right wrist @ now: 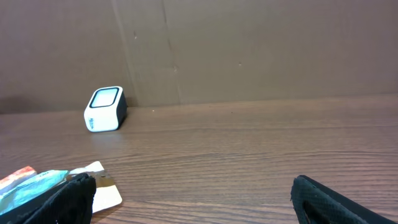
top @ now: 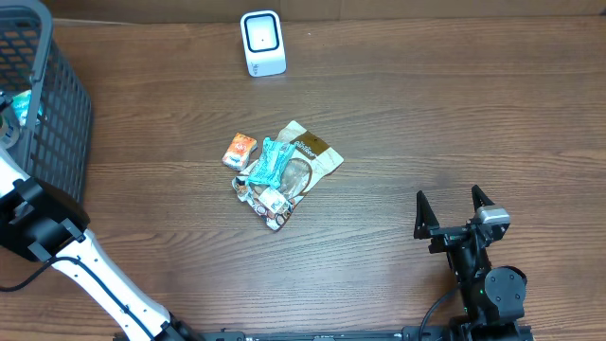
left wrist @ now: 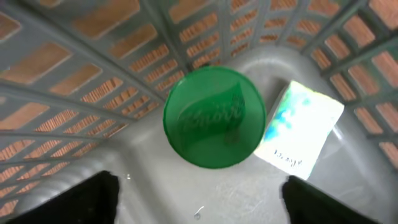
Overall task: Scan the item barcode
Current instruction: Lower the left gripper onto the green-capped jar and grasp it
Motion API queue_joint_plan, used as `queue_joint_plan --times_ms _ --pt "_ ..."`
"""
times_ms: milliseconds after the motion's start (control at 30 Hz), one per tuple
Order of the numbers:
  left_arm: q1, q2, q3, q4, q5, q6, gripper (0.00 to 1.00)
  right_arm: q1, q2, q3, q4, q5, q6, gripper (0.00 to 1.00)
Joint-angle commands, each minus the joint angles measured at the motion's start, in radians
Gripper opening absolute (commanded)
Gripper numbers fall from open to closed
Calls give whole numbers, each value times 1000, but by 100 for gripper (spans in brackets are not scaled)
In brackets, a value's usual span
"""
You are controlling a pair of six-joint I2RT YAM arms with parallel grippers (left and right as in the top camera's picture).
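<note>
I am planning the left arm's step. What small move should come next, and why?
Probably lower the left gripper further into the basket: its jaws stand open and empty above the green lid.

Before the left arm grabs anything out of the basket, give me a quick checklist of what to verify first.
1. Left gripper open with nothing between its fingers: ok.
2. Something to pick is in view inside the basket: ok. A green round lid and a white and blue box lie side by side.
3. Barcode visible on either of them: cannot tell.
4. Scanner standing on the table with nothing in front of it: ok.
5. Right gripper open and apart from the pile of packets: ok.
</note>
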Motion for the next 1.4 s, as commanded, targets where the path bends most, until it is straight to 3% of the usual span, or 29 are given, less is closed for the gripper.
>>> queue_joint_plan --times_ms 0,100,500,767,1000,1367 --pt "2 8 4 19 -7 1 95 3 -4 -10 6 -5 3 100" --pt "2 47 4 50 -7 2 99 3 -4 -10 6 -5 3 100" --pt "1 99 3 120 -23 2 98 3 -5 -10 6 -5 3 100" --pt "0 99 3 129 -22 2 76 3 -4 -10 6 -5 3 100" --pt "0 99 -2 124 -22 2 75 3 -4 -10 6 -5 3 100" --pt "0 99 -13 51 -22 5 65 3 -4 -10 6 -5 3 100"
